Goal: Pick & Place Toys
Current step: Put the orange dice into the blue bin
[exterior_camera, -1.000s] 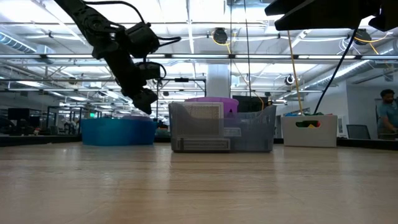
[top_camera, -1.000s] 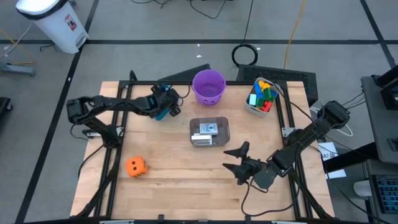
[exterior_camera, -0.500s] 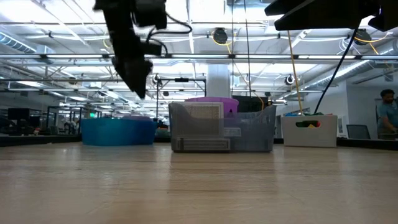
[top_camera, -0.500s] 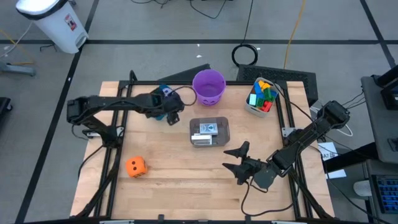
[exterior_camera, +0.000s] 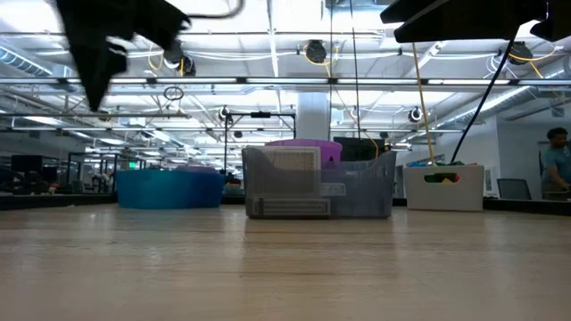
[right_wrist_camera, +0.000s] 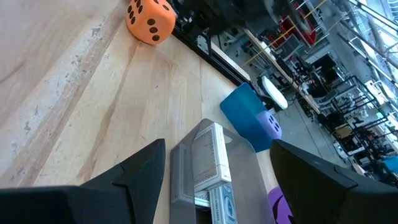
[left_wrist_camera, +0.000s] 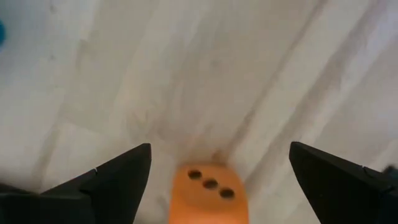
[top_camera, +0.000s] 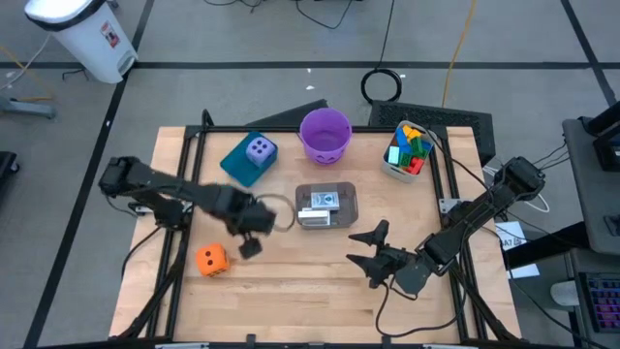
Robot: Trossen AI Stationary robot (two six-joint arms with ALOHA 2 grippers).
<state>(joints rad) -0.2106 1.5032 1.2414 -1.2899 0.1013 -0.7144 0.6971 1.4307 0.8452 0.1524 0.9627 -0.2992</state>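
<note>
You can see the table (top_camera: pixel 291 271) is pale wood with long grain lines, smooth and a bit worn. The orange die (top_camera: pixel 211 259) looks like matt plastic with black dots, and the purple bucket (top_camera: pixel 325 135) and teal bin (top_camera: pixel 237 167) look like smooth plastic too. The clear tub (exterior_camera: pixel 318 183) is see-through plastic, and the cards (right_wrist_camera: pixel 210 163) inside may be glossy paper, though that's hard to tell.

Orange die (right_wrist_camera: pixel 150 20) beyond card tub (right_wrist_camera: pixel 214 167)

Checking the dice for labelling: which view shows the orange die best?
The right wrist view: the orange die shows two pip faces, unobstructed. High view shows it small; left wrist view crops it; low view misses it.
</note>
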